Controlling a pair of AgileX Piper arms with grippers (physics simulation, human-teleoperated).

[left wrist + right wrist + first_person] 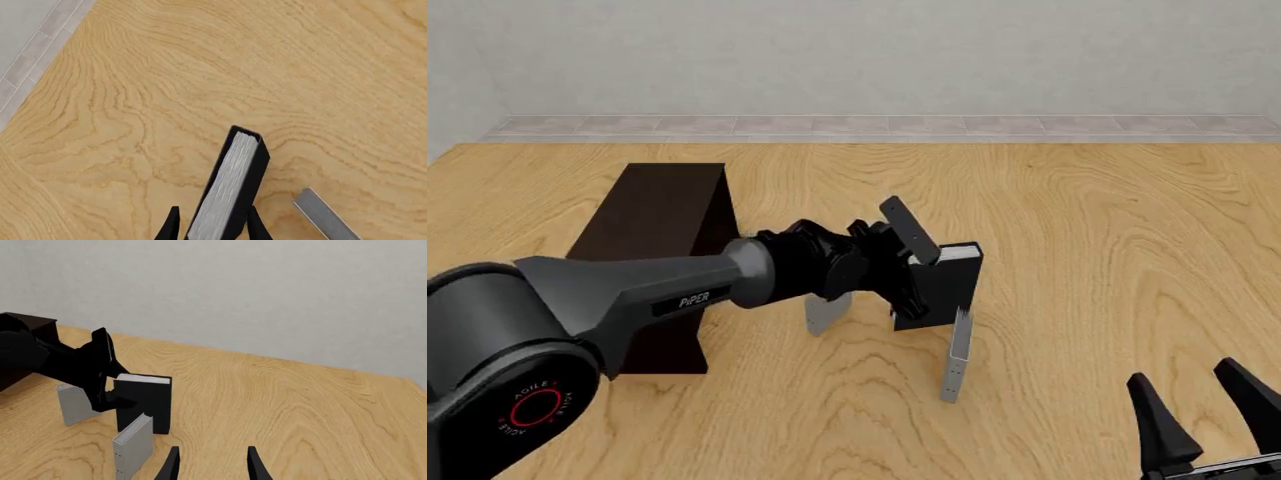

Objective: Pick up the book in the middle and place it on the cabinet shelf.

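In the front view I have the left gripper (918,268) open at the book (945,285) at the centre of the frame, the black cover standing upright with its white page edges on top. My left wrist view confirms it: both black fingers (171,227) are spread wide, with the page block between them and the table (167,100) beneath. I cannot tell whether the book's lower edge touches the wood.

The cabinet shelf (661,225) stands at centre left of the front view, behind my left arm; nothing rests on its flat top.

A thin grey-blue book (958,358) stands upright just below the black one, and a smaller light grey book (825,308) stands just left of it.

My right gripper (1208,420) sits at the lower right, fingers spread, holding nothing.
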